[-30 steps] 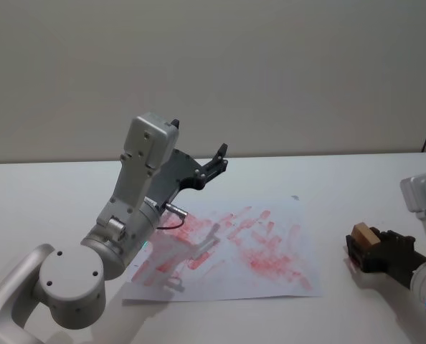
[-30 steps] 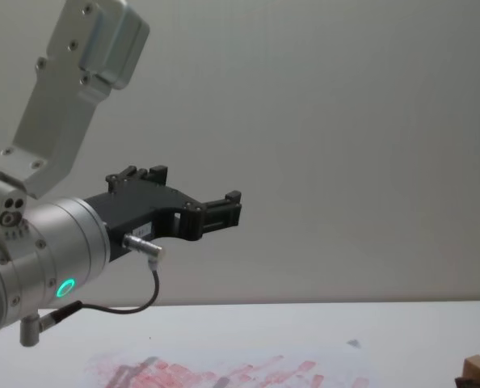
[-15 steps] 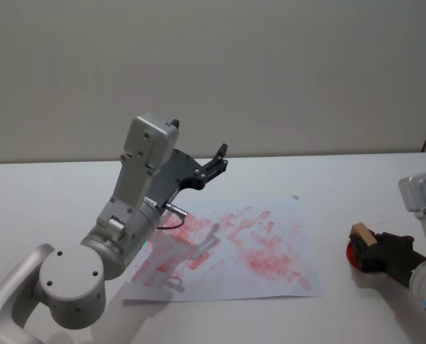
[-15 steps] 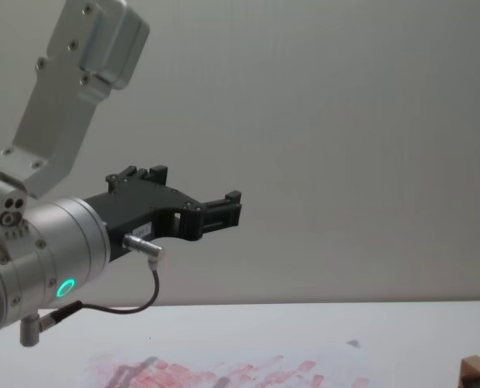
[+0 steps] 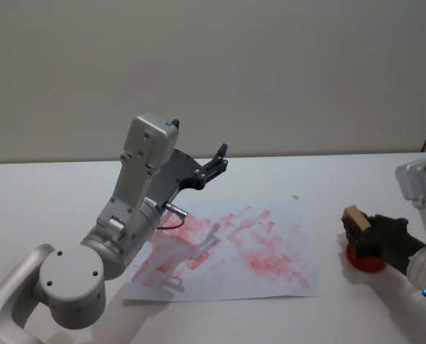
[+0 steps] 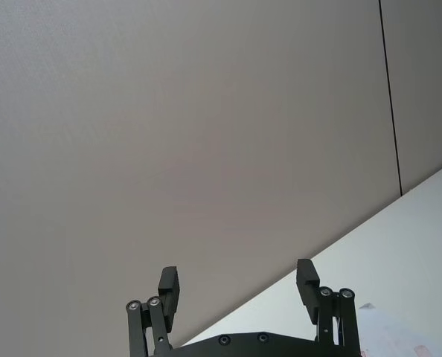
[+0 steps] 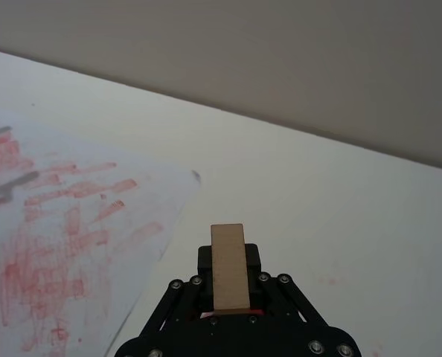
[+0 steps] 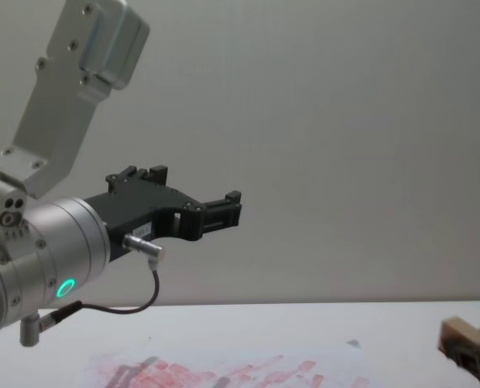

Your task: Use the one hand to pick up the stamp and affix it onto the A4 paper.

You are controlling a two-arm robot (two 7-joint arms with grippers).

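Right gripper: the black angular two-finger right gripper (image 5: pixel 359 231) on its silver-grey arm hangs at the right side of the table. Its jaws are clamped on the stamp.
Stamp: the small light-brown wooden block stamp (image 7: pixel 228 266) stands upright between the fingers, with its top end clear above them. Its printing face is underneath and hidden.
Change noted: a second ago the right gripper sat low over the pad and covered it. It is now higher and closer to the sheet. In the chest view the stamp has risen from the bottom corner into plain sight.
Ink pad: the round red ink pad (image 5: pixel 365 262) lies on the white table (image 5: pixel 328 179), now showing below the right gripper. The stamp appears lifted off it, though the gap itself cannot be seen.
A4 paper: the white A4 paper (image 5: pixel 277 276), covered in smudgy red-pink rectangular prints, lies flat at mid-table and has not moved. Its right edge is near the stamp, but the stamp is not yet over it.
Left gripper: the black left gripper (image 6: pixel 236 279) is raised above the left part of the sheet, fingers apart with nothing between them. Its position is unchanged.
Assessment: inking looks finished and the carry toward the sheet has begun. Still to do: move the stamp over the paper, lower it squarely and press.
Risk: a tilted stamp would give a partial print.
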